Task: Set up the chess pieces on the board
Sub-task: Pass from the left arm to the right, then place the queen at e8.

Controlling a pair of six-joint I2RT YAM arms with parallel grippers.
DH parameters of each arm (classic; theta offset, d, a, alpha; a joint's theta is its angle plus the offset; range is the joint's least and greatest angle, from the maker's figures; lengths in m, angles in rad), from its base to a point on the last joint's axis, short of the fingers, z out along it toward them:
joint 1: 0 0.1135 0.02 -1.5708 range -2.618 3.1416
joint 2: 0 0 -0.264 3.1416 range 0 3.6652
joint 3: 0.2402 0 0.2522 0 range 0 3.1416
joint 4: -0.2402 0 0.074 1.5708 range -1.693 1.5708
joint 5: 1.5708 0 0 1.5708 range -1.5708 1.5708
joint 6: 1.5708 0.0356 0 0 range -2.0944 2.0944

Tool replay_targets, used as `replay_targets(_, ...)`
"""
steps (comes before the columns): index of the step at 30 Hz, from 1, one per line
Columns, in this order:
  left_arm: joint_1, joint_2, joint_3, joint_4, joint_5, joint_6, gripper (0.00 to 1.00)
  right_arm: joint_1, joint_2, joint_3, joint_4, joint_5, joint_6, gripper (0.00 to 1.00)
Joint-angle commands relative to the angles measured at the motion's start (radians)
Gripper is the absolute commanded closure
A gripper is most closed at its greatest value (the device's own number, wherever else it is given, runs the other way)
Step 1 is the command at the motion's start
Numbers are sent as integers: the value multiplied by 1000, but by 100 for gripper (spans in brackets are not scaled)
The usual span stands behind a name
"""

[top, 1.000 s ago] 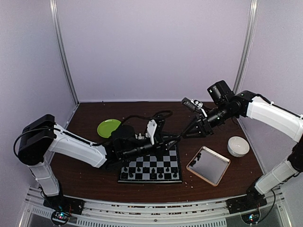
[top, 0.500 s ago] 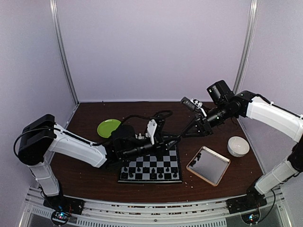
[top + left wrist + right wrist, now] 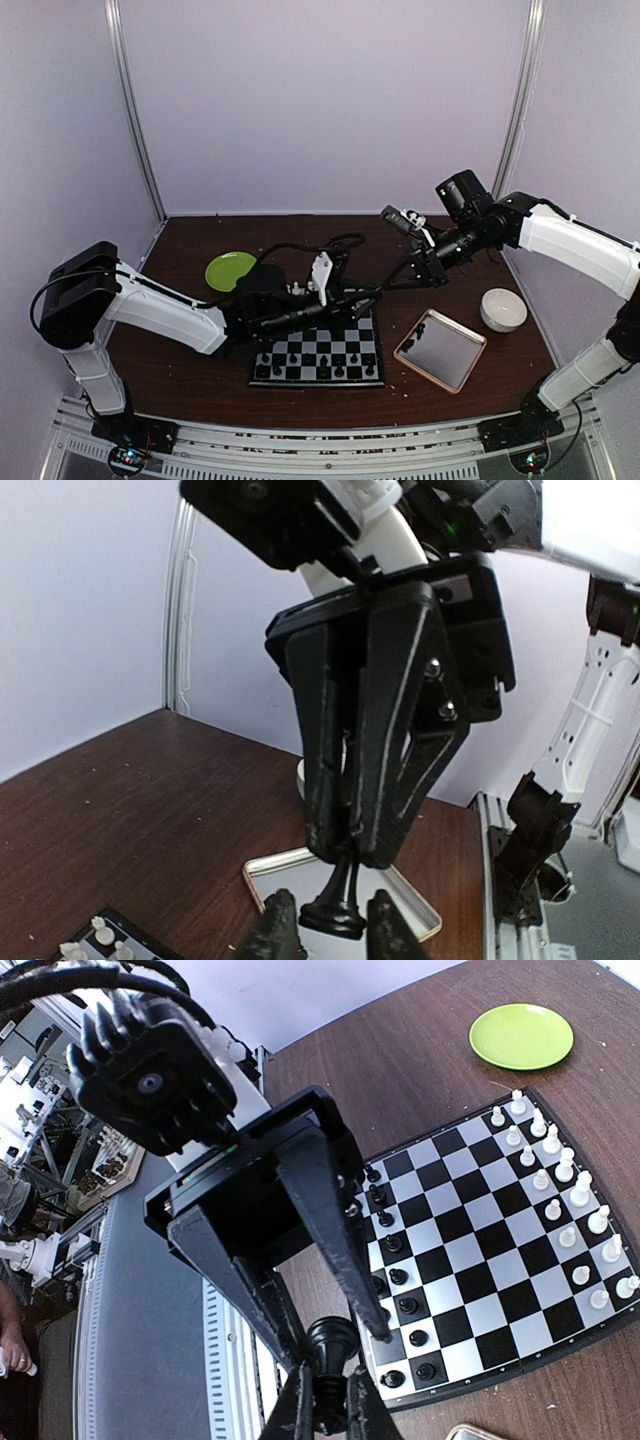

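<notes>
From above, the grippers meet over the board's [image 3: 310,383] far right corner, detail lost. The left wrist view shows the right gripper [image 3: 348,848] pinching a black piece [image 3: 335,905]. The left gripper [image 3: 328,935] flanks its base, perhaps not gripping. Brown table [image 3: 190,370], tray [image 3: 440,350], bowl [image 3: 503,308], plate [image 3: 230,270]; lilac walls.

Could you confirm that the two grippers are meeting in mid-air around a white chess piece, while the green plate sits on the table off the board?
Not quite: the piece is black, not white. The right wrist view shows the right gripper shut on a black chess piece, and the left gripper meets it in mid-air. The green plate does sit on the table, off the board.
</notes>
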Motion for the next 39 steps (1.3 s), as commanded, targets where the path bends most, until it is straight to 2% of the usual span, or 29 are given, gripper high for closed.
replay_targets(1, 13, -22, 11, -18, -25, -1, 68, 11, -2, 31, -14, 16, -32, 98)
replay_targets(4, 30, -116, -43, -105, -68, 10, 63, 11, 1, 79, -80, 88, -95, 98)
replay_targets(7, 100, -255, -127, -167, -58, -39, 58, 16, 22, 145, -151, 155, -153, 98)
replay_targets(10, 178, -407, -138, -369, -78, -22, 55, 41, 58, 218, -245, 228, -221, 98)
replay_targets(12, 214, -485, -83, -577, -140, 33, 53, 77, 78, 245, -272, 275, -248, 98)
replay_targets(16, 343, -549, 76, -949, -199, 34, 50, 170, 127, 294, -301, 381, -269, 98)
replay_targets(19, 488, -538, 207, -1131, -187, 28, 50, 246, 189, 351, -340, 435, -280, 98)
replay_targets(22, 591, -512, 303, -1234, -144, 35, 51, 326, 278, 429, -397, 476, -289, 98)
replay_targets(26, 645, -496, 356, -1274, -131, 141, 52, 422, 412, 557, -474, 548, -294, 98)
replay_targets(32, 736, -592, 186, -1125, -65, 103, 52, 525, 630, 766, -586, 640, -298, 98)
replay_targets(39, 743, -633, 199, -1160, -73, 126, 53, 579, 797, 908, -644, 709, -291, 98)
